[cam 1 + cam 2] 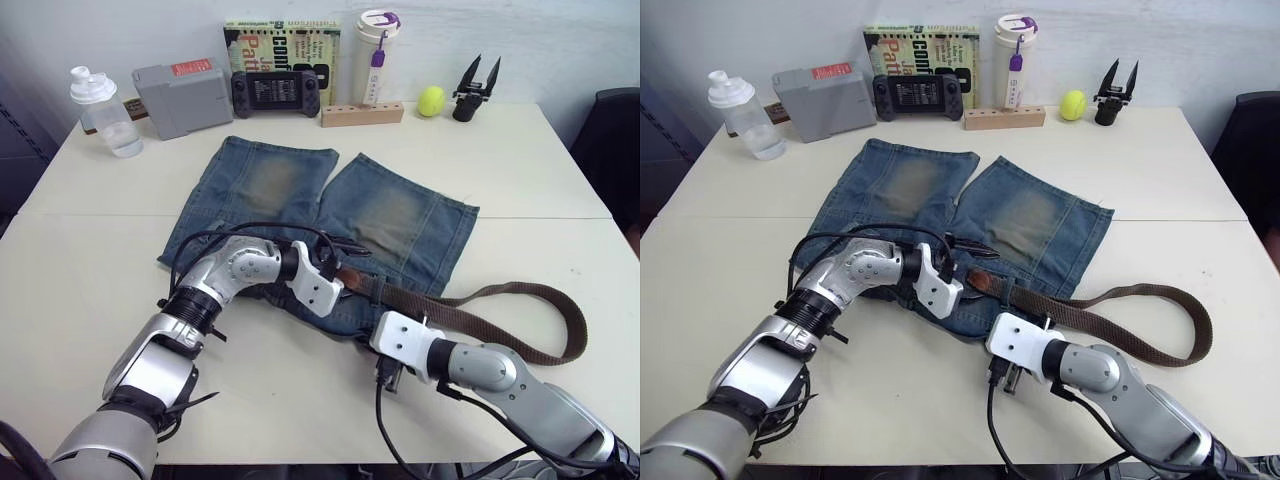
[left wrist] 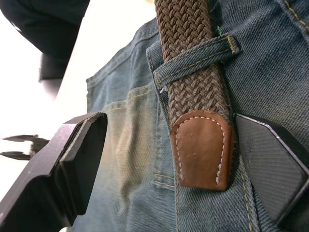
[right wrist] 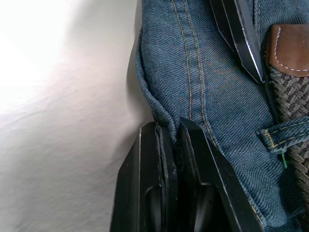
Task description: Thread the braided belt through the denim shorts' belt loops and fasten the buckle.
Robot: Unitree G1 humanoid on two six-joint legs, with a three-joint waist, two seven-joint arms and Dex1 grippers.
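Denim shorts (image 1: 300, 215): spread flat on the pale surface (image 1: 520, 170), legs pointing away from the robot, waistband on the near edge — the landmark for the rest.
Braided belt (image 1: 480, 325): its tan leather tip (image 2: 203, 150) has passed under one belt loop (image 2: 193, 60) on the waistband and lies on the denim just past it; the woven strap runs off the shorts toward the robot's right, loops round on the surface and comes back toward the waistband.
Buckle: cannot be made out.
Left pincer (image 2: 159, 159): spread wide over the waistband, the leather tip between its fingers and right against one of them, the other finger (image 2: 72, 159) well apart from the tip.
Right pincer (image 3: 169, 145): pressed together on the edge of the waistband, pinching the denim fold at the near edge of the shorts, just beside the threaded loop.
Beyond the shorts' legs: a clear bottle (image 1: 100, 105), a grey box (image 1: 182, 97), a handheld game console (image 1: 275, 92), a book (image 1: 280, 40), a white tumbler (image 1: 376, 50), a wooden block (image 1: 362, 113), a tennis ball (image 1: 431, 100) and a spare black gripper (image 1: 475, 90) — all along the far edge of the surface.
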